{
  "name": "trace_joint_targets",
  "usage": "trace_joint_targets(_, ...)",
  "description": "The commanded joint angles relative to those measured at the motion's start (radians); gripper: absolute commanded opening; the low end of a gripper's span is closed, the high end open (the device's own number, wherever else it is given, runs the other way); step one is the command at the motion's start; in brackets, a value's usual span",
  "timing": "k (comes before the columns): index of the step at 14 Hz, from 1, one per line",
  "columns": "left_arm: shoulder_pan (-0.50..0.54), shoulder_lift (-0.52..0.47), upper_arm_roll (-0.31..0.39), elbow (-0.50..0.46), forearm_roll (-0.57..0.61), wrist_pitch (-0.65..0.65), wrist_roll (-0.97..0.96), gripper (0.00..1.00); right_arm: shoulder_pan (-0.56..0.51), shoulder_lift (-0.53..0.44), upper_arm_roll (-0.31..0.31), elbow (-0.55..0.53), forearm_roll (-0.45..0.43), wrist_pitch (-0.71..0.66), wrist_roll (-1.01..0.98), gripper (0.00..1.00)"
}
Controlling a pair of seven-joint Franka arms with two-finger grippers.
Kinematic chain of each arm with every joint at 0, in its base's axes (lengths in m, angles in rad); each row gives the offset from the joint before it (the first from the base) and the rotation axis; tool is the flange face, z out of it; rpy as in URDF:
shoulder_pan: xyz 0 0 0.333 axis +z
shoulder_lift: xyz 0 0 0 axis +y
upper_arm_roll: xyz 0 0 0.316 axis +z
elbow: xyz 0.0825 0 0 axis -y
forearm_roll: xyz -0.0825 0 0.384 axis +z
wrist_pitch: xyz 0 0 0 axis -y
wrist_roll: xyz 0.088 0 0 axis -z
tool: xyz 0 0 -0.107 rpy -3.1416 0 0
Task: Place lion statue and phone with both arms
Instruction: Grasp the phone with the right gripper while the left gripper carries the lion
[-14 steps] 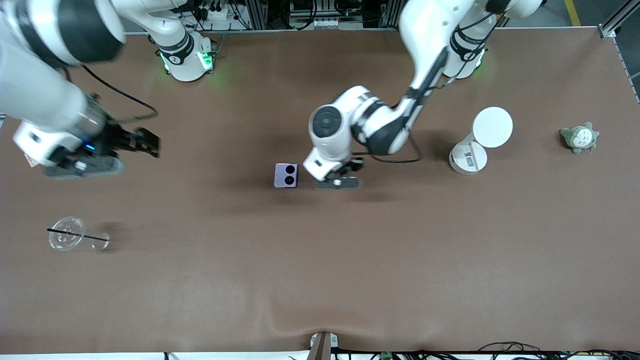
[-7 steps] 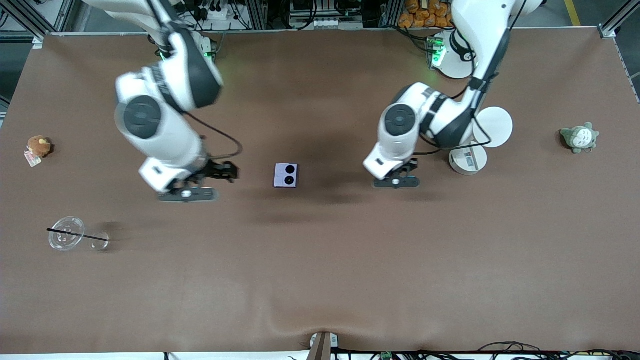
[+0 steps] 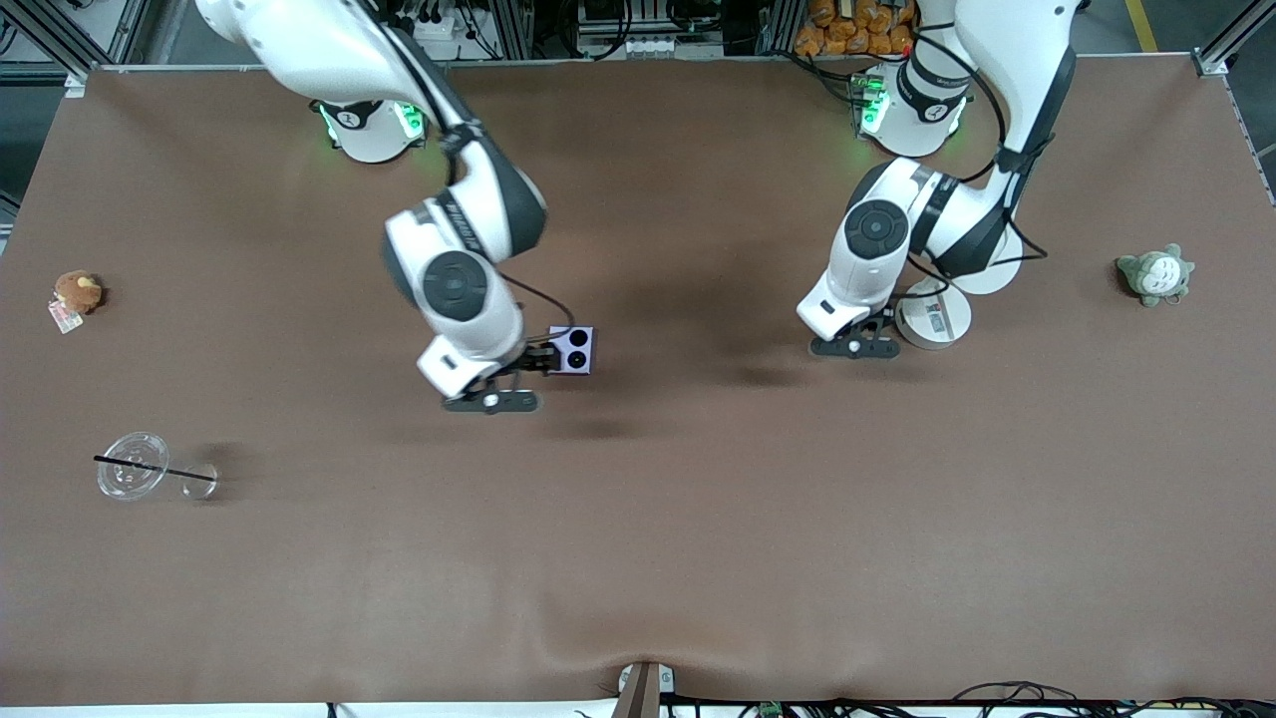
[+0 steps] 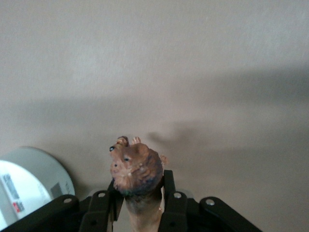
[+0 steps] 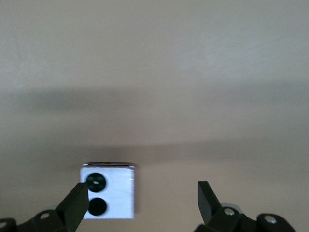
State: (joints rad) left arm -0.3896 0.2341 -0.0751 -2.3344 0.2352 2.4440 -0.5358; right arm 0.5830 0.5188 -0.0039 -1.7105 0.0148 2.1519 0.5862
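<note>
The phone (image 3: 576,350) is a small square lavender block with two black circles, lying flat in the middle of the table. My right gripper (image 3: 530,363) hangs low beside it, toward the right arm's end. In the right wrist view the right gripper (image 5: 142,200) is open and holds nothing. The phone (image 5: 113,193) shows by one finger, mostly inside the gap. My left gripper (image 3: 865,331) is over the table next to a white stand. In the left wrist view the left gripper (image 4: 140,195) is shut on the reddish-brown lion statue (image 4: 136,168), head pointing out.
A white stand with a round disc (image 3: 935,319) is close beside the left hand, and its base (image 4: 26,186) shows in the left wrist view. A grey-green plush (image 3: 1154,275) sits at the left arm's end. At the right arm's end are a brown plush (image 3: 76,292) and a tipped clear cup with a straw (image 3: 135,477).
The right arm swept from its end of the table to the phone. The left arm, shut on the lion statue, moved away from the phone toward the white stand.
</note>
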Motion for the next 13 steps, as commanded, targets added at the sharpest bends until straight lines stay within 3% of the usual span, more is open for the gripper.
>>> trace_joint_targets(1, 0.005, -0.078, -0.006, -0.098, 0.023, 0.024, -0.001, 0.00, 0.055, 0.027, -0.010, -0.031, -0.001, 0.068, 0.087, 1.00)
trace_joint_targets(4, 0.063, -0.070, -0.009, -0.111, 0.111, 0.041, 0.000, 0.00, 0.078, 0.072, -0.010, -0.038, -0.001, 0.132, 0.087, 1.00)
trace_joint_targets(11, 0.072, -0.003, -0.009, -0.095, 0.121, 0.118, 0.002, 0.04, 0.113, 0.124, -0.010, -0.043, -0.001, 0.134, 0.107, 1.00)
trace_joint_targets(12, 0.072, 0.002, -0.009, -0.092, 0.121, 0.119, 0.002, 0.11, 0.116, 0.128, -0.010, -0.044, -0.001, 0.137, 0.118, 1.00)
trace_joint_targets(13, 0.074, 0.004, -0.009, -0.086, 0.121, 0.119, 0.002, 0.47, 0.118, 0.133, -0.010, -0.046, -0.001, 0.135, 0.118, 1.00)
